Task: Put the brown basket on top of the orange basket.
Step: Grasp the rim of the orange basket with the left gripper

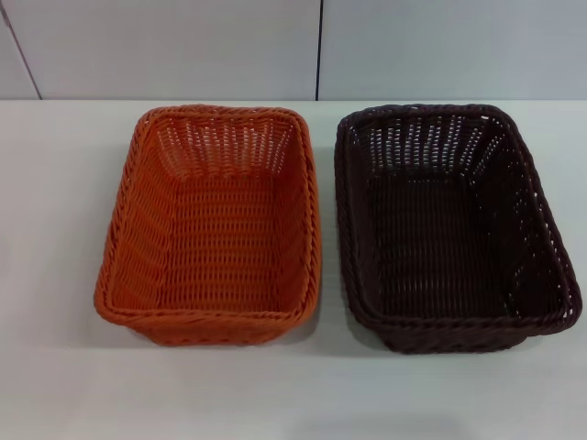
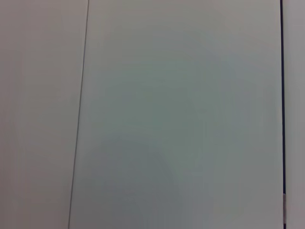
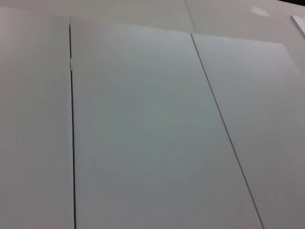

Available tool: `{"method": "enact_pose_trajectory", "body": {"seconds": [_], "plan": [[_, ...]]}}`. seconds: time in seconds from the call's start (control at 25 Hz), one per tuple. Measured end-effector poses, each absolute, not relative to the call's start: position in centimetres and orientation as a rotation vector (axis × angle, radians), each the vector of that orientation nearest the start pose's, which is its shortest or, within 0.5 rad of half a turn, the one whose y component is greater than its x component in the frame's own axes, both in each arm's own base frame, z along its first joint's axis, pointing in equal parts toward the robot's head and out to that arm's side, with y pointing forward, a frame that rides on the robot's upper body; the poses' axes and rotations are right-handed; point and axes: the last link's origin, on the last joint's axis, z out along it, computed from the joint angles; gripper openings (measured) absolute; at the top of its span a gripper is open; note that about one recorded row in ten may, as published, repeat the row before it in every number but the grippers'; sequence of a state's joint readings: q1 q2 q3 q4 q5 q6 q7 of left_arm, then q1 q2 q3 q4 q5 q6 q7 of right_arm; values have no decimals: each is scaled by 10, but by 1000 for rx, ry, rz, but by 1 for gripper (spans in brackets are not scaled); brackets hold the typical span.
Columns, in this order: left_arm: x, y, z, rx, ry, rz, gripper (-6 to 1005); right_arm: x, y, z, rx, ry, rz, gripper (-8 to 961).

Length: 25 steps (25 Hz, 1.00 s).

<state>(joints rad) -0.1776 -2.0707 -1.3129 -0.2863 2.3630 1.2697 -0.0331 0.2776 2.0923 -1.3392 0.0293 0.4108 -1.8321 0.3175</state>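
Observation:
The orange basket [image 1: 215,229] sits upright and empty on the white table, left of centre in the head view. The brown basket [image 1: 454,225] sits upright and empty right beside it on the right, with a narrow gap between their rims. Neither gripper nor arm shows in the head view. The left wrist and right wrist views show only pale wall panels with thin seams, and no fingers.
The white table [image 1: 55,229] extends around both baskets, with bare surface to the left and in front. A pale panelled wall [image 1: 183,46] with a dark vertical seam stands behind the table's far edge.

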Motion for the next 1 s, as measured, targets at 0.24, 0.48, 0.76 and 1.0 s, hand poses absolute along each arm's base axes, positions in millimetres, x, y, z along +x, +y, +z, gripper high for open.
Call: {"method": "enact_pose_trajectory", "body": {"seconds": [0.24, 0.48, 0.76, 1.0], "plan": [[-397, 259, 58, -1088, -572, -589, 778, 371, 216, 96, -893, 288, 885, 740], [-395, 260, 55, -1105, -572, -593, 778, 371, 217, 95, -900, 294, 884, 740], [-367, 313, 63, -1376, -671, -596, 779, 371, 218, 95, -899, 305, 905, 740], [-327, 345, 83, -1526, -726, -497, 779, 372, 218, 95, -902, 310, 905, 740]]}}
